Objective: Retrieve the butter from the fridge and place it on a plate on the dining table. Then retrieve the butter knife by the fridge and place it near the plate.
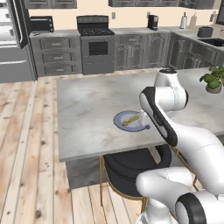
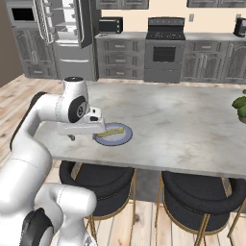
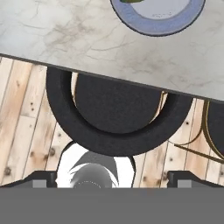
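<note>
The fridge [image 2: 62,38] stood at the far wall with its upper doors swung open, pale shelves showing inside. In front of it stretched the dining table [image 1: 87,113], its marbled grey top long and mostly bare, with two dark round stools [image 2: 98,180] tucked under the near edge and a small potted plant [image 1: 213,79] toward its right end.

The white arm reached over the near edge of the table. Its gripper [image 3: 112,177] pointed straight down, the two dark fingertips [image 3: 41,178] set wide apart with nothing between them (the hand view looked down past the table edge onto a stool seat and the wooden floor).

The plate [image 2: 114,135] sat on the table close to the near edge, just beside the hand; part of its blue-grey rim also showed at the top of the hand view [image 3: 158,17].

The butter [image 1: 130,119] lay flat on the plate, a thin pale stick. Its long axis ran diagonally across the plate: in the left base view it rose from lower left to upper right, one end toward the near edge of the table and the other angled away toward the far right. It stayed within the plate's rim.
</note>
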